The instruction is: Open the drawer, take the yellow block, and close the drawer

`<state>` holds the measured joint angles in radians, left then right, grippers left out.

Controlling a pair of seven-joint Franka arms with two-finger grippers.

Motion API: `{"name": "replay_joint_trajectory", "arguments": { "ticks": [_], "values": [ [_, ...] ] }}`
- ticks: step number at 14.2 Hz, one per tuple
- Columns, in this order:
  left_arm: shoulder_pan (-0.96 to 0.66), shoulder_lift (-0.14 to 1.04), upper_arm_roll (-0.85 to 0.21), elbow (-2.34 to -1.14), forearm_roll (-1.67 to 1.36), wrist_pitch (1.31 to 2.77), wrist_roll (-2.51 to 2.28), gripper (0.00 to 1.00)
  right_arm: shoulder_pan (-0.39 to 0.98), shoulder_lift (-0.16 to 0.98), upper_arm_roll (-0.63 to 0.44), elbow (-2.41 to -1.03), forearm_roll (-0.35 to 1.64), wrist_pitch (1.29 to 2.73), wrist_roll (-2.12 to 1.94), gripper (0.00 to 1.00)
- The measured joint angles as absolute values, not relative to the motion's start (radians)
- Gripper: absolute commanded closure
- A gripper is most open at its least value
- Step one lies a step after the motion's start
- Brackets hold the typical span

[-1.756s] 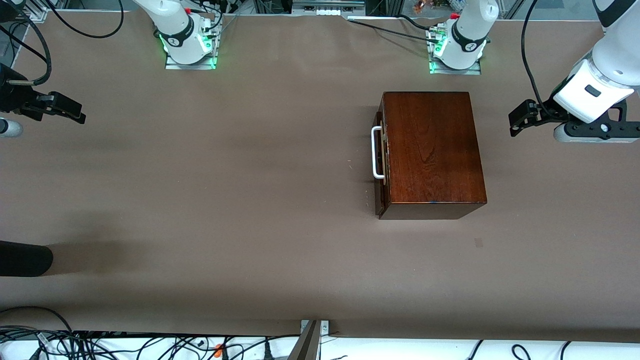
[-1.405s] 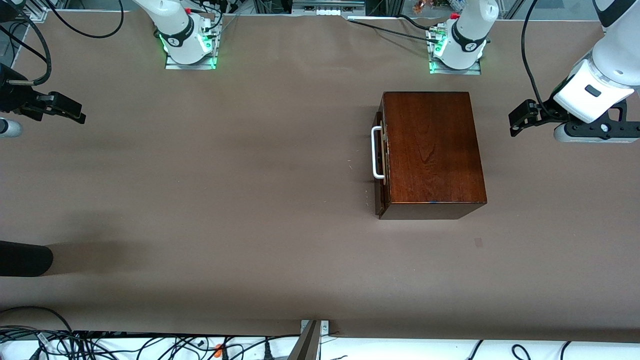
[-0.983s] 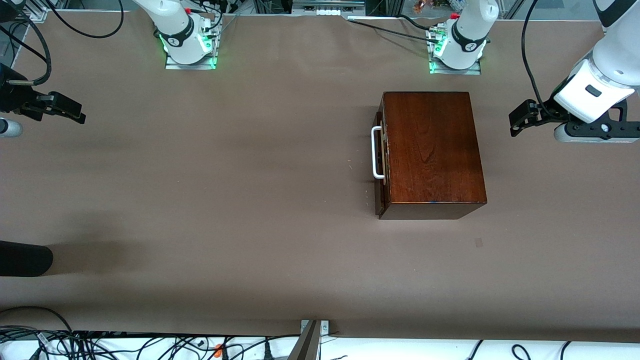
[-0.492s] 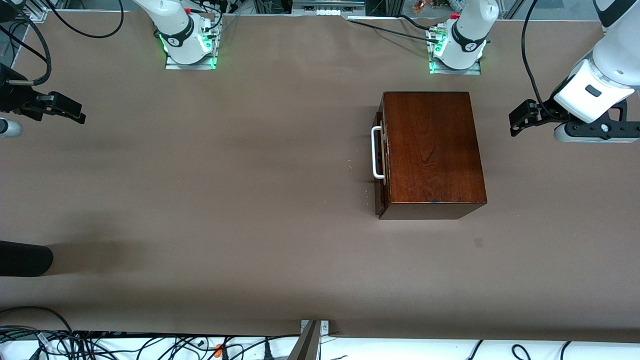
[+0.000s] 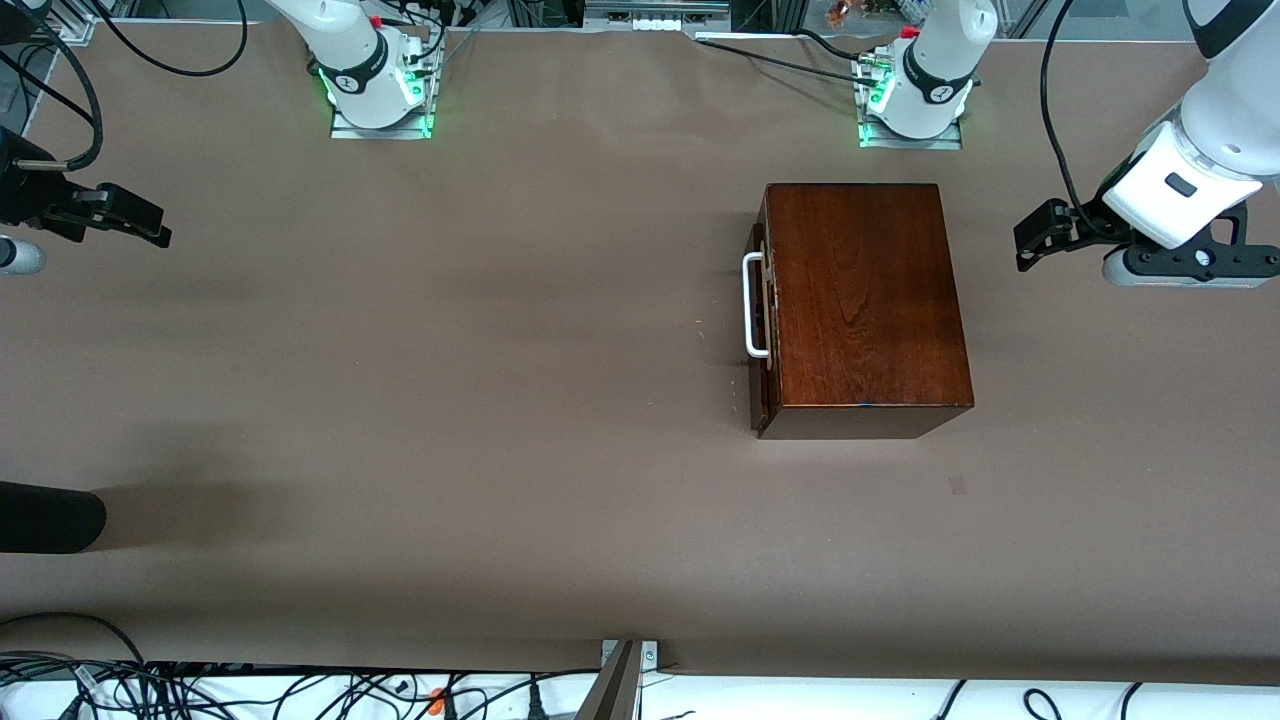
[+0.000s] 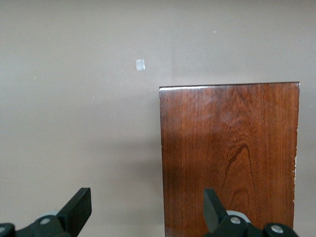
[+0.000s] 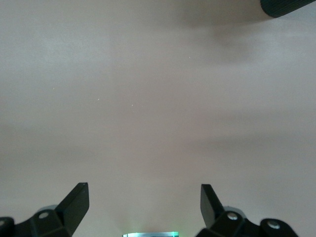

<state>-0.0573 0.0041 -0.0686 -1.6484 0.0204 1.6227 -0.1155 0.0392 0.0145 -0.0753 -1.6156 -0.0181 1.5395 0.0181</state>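
The box (image 5: 865, 305) sits on the brown worktop (image 5: 450, 400) in the upper right part of the front view, toward the left arm's end. Its drawer (image 5: 760, 330) is shut, the dark front flush with the box on the side facing the right arm's end, and the white handle (image 5: 752, 305) stands out from that front. No block shows in any view.

The left hand (image 5: 1032, 235) hangs in the air at the right edge of the front view, over bare worktop just beside the box on the side away from the handle. In the left wrist view its fingers (image 6: 79, 210) stand wide apart with nothing between them, and the polished box top (image 6: 229, 158) fills only the right side of the space ahead.

The right hand (image 5: 135, 222) hangs at the left edge of the front view, over bare worktop well apart from the box. In the right wrist view its fingers (image 7: 76, 202) are spread wide and empty, with only plain worktop ahead.

A dark rounded object (image 5: 50, 517) juts in at the lower left edge of the front view.
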Motion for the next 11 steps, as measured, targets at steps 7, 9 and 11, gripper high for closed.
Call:
{"name": "replay_joint_trajectory", "arguments": {
  "ticks": [7, 9, 11],
  "values": [
    [-0.062, 0.025, -0.072, -1.648, 0.02, 1.563, -0.116, 0.0, 0.039, 0.015, -0.076, -1.616, -0.018, 1.539, 0.018, 0.0],
    [-0.066, 0.025, -0.084, -1.648, 0.02, 1.537, -0.115, 0.0, 0.039, 0.015, -0.076, -1.616, -0.018, 1.539, 0.018, 0.0],
    [-0.076, 0.033, -0.092, -1.648, 0.02, 1.529, -0.115, 0.0, 0.039, 0.015, -0.076, -1.616, -0.018, 1.539, 0.018, 0.0]
  ]
}}
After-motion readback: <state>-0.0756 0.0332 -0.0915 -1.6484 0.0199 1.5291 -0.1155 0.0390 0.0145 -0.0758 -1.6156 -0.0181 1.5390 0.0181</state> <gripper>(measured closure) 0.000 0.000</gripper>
